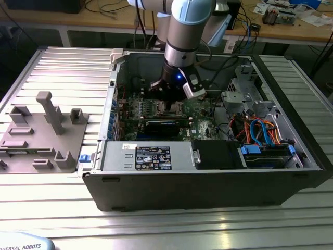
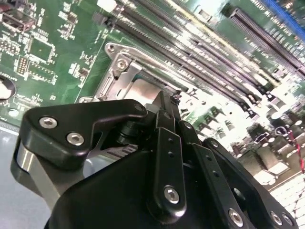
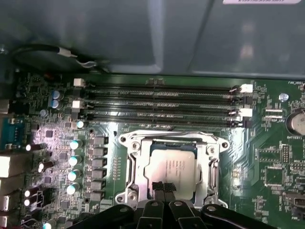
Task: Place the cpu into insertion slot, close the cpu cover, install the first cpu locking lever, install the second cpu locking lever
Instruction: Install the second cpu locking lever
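Black fingertips (image 3: 164, 187) of the hand (image 3: 164, 188) are seen pressed together, closed on nothing, touching the near edge of the cpu (image 3: 171, 164). The silver-topped chip is seated in the insertion slot (image 3: 172, 167) on the green motherboard (image 3: 271, 157). The cpu cover (image 3: 138, 171) appears lowered around it, so placing seems done; whether either locking lever is latched cannot be told.
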Robot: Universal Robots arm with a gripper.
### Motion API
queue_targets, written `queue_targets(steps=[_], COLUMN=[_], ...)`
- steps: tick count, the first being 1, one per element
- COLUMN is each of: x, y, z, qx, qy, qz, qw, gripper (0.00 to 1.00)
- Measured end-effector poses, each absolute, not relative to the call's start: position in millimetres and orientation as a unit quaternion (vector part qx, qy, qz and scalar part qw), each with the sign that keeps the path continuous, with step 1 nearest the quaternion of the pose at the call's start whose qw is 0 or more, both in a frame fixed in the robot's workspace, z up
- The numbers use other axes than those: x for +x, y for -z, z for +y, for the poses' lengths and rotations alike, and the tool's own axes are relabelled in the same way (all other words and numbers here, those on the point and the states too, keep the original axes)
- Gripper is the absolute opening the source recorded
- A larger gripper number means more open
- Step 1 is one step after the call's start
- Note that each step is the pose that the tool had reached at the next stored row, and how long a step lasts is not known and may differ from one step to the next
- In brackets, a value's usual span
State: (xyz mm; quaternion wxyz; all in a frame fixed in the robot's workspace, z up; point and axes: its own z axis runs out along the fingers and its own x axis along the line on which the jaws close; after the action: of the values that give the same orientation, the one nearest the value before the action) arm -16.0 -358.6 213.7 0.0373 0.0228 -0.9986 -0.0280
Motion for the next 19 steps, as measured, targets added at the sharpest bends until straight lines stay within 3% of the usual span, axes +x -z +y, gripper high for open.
queue_targets(steps=[19], x=[-3.8], y=[-220.8], z=[-346.0], qx=[0.022], qy=[0.028], qz=[-0.999], qw=[0.040], gripper=[0.11])
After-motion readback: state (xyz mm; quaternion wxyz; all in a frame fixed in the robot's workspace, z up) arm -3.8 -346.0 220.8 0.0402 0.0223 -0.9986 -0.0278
